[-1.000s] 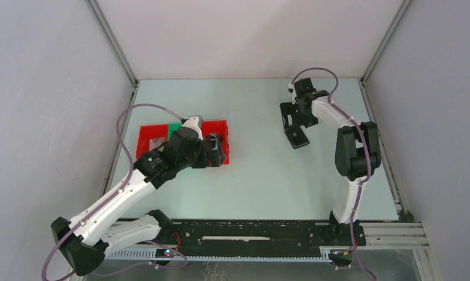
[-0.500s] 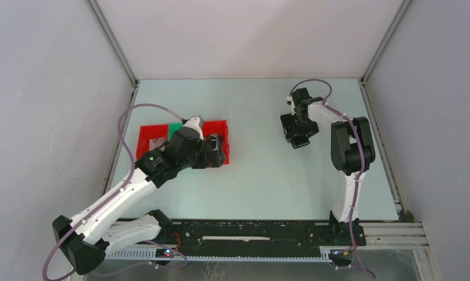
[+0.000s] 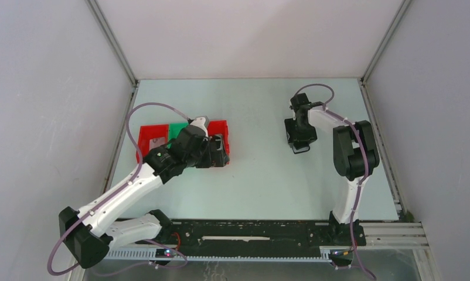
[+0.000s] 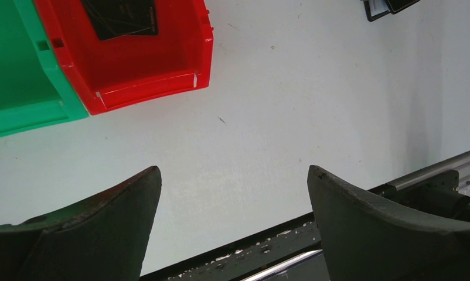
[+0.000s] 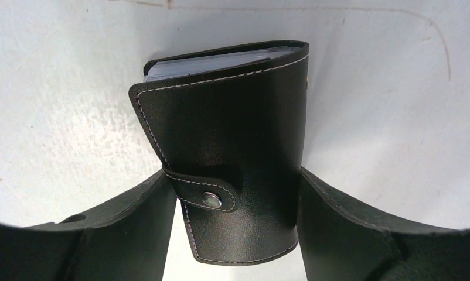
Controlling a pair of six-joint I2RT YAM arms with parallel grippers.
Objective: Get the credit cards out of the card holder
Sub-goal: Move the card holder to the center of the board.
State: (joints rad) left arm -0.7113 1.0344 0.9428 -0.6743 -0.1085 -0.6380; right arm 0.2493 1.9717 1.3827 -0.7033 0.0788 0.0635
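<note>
The right wrist view shows the card holder, black stitched leather-like material, resting closed on the pale table between the fingers of the right gripper. Both fingers touch its long sides, so the claw looks clasped on it. From above, this sits on the right of the table, well apart from the trays. A short strap with a metal stud fastens the holder. At the far end, the pale edges of the credit cards show as a tight stack. The holder is probably light, soft and slightly springy, with a smooth skin that could slip. The cards are likely stiff, slick and hard to pinch singly. A hold across the sides that leaves the strap and card end free seems best. The left gripper hangs released and empty over bare table beside the red tray and green tray.
</note>
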